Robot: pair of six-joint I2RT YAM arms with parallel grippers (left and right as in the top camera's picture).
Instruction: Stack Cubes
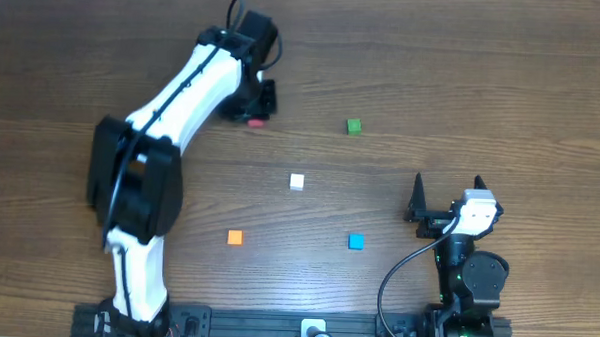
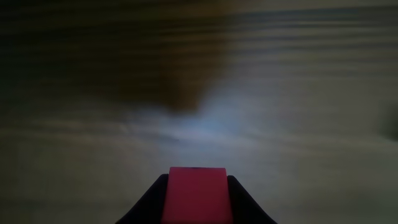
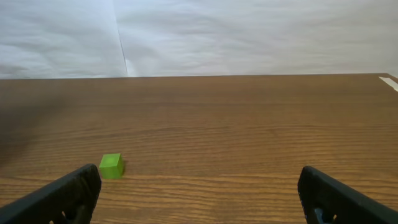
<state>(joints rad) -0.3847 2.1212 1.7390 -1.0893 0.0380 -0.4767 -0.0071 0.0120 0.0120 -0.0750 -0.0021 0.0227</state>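
Small red cube (image 2: 198,194), flat-faced and square-edged, pinched between the two fingers of the left gripper (image 1: 254,113) over the wooden surface (image 1: 433,83). Right gripper (image 3: 199,186) spread wide, holding nothing; green cube (image 3: 111,166) ahead of it, toward the left gripper's side. White cube (image 1: 297,181), orange cube (image 1: 235,237) and blue cube (image 1: 355,241) lie singly, well apart from both grippers.

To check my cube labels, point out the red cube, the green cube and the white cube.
red cube (image 2: 198,194): left wrist view, middle of its facing side.
green cube (image 1: 353,126): top view, centre of its top face.
white cube (image 1: 297,181): top view, centre of its top face.
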